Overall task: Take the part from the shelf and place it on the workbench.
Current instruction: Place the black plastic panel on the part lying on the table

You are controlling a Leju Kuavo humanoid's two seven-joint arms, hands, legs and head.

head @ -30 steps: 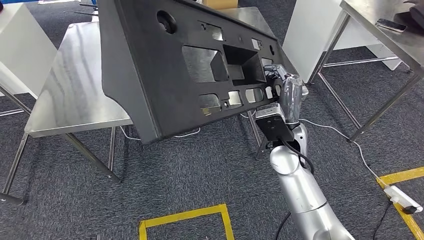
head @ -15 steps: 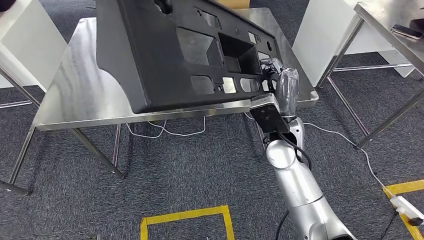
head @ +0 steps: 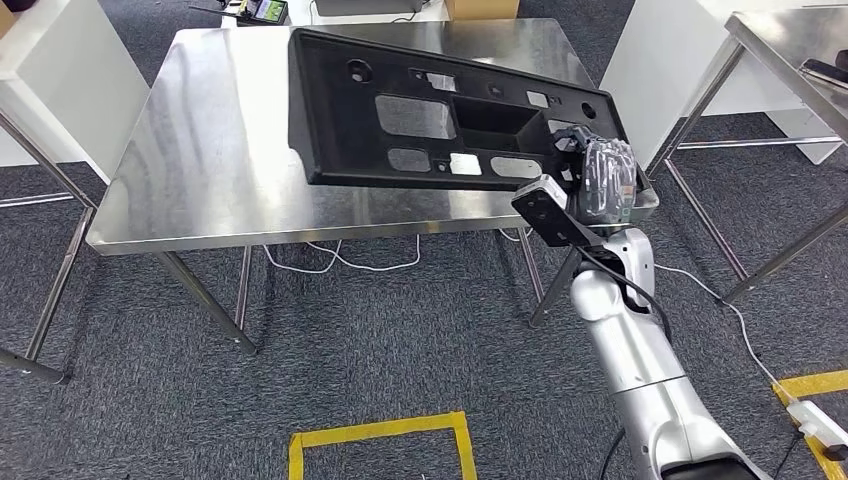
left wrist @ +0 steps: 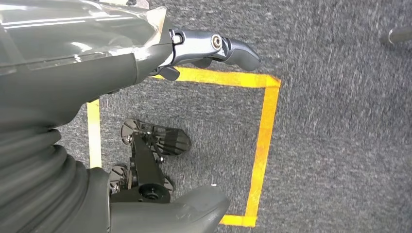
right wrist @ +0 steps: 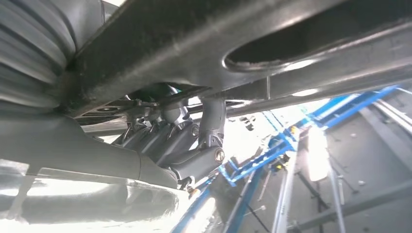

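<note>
Since the earlier frames the whole view has swung — our camera has moved, so the steel surface [head: 200,170] now sits square ahead of us, and the black panel [head: 400,125] that loomed steeply across the picture now lies much flatter, out over the surface.

We hold the panel by its near right end, where the right robot hand [head: 603,178] is clamped on it, fingers [right wrist: 194,160] curled around the edge and up into the cut-out underside. Gripping one end is, we judge, what leaves the long body free to reach across the surface while our arm stays off to the side. The panel runs along the surface, its far left end out over the middle of the steel sheet; a strip of reflection shows beneath its near edge, so we cannot tell whether it is resting yet or still held above.

Our left robot hand [left wrist: 214,48] hangs down over the grey carpet [left wrist: 340,145] and the yellow tape square [left wrist: 265,141] with nothing in it, fingers loosely apart.

We judge the task to be near its end: what remains is lowering the panel until it lies flat, then loosening the grip. A one-ended hold could let the far end drop or skid on the slick steel.
</note>
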